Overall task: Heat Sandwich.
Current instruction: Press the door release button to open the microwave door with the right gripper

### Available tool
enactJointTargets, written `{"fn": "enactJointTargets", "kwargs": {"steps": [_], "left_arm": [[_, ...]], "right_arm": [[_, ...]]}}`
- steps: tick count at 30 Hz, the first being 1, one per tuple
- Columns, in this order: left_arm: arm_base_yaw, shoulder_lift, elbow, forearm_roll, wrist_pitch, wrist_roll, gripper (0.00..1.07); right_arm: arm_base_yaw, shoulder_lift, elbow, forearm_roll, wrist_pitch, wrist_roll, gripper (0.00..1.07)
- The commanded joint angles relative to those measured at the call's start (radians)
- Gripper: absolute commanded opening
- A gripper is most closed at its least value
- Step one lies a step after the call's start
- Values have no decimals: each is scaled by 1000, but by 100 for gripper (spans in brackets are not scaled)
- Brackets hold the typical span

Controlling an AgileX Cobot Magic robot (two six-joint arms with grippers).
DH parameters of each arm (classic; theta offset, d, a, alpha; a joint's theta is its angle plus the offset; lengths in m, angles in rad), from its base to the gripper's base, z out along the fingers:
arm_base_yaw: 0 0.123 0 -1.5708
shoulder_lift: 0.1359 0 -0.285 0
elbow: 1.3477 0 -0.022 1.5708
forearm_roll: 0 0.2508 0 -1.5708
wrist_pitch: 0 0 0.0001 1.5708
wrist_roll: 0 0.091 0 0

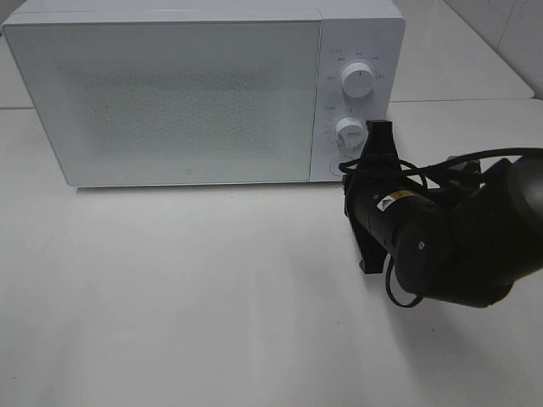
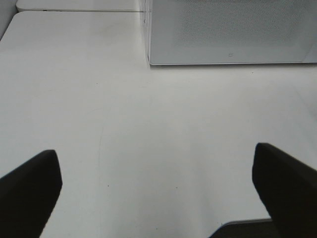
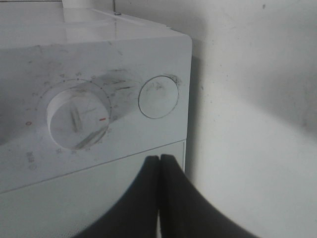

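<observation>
The white microwave (image 1: 170,93) stands at the back of the table with its door closed. The sandwich is out of view. My right gripper (image 1: 378,127) is shut and empty, its tips close in front of the control panel by the lower dial (image 1: 349,131). In the right wrist view the shut fingertips (image 3: 159,158) sit just short of the panel, near the round button (image 3: 158,96) and beside the dial (image 3: 78,119). My left gripper (image 2: 158,198) is open and empty above bare table, with the microwave's lower corner (image 2: 228,29) ahead of it.
The upper dial (image 1: 357,81) sits above the lower one on the panel. The right arm's black body and cables (image 1: 458,237) hang over the table's right side. The white table (image 1: 212,297) stretches in front of the microwave.
</observation>
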Motion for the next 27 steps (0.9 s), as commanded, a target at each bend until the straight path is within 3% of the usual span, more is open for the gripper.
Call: {"fn": "enactJointTargets", "kwargs": {"steps": [1,15,27], "left_arm": [[3,-4,4,-8,-13,-3,98],[3,-4,4,-8,-13,-2,98],[3,-4,4,-8,-13,-2,98]], "right_arm": [[-23,16,-27,-37,16,7,0],[-116,124,-151,-119,70,11,0],[-126,190,-243,-139,71,-1,0]]}}
